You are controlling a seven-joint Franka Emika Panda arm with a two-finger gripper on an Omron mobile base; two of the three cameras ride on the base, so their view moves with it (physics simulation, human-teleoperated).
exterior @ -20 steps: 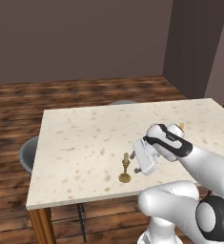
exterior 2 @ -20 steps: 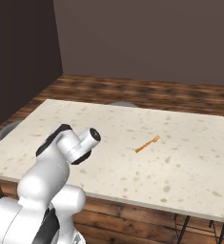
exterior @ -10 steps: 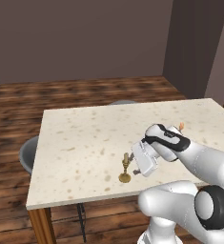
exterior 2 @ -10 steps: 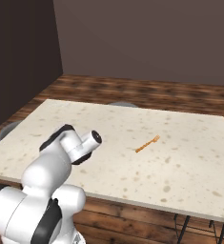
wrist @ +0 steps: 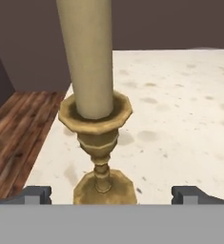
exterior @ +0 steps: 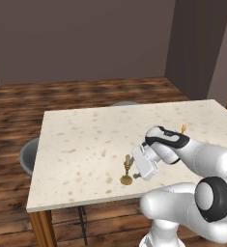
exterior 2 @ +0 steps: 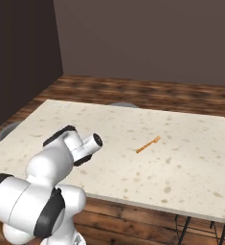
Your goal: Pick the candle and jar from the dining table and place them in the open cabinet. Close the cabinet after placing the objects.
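Jaws stand fully open, straddling the candle point(wrist: 96, 95) at the bench's point(exterior: 86, 140) 6 o'clock edge. Nothing grasped; both placements and cabinet closing remain.

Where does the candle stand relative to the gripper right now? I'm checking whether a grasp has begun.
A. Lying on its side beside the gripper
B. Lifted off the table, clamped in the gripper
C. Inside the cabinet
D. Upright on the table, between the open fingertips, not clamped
D: the candle stands upright with its brass base on the dining table, and the gripper has its fingertips spread wide on either side, not touching it.
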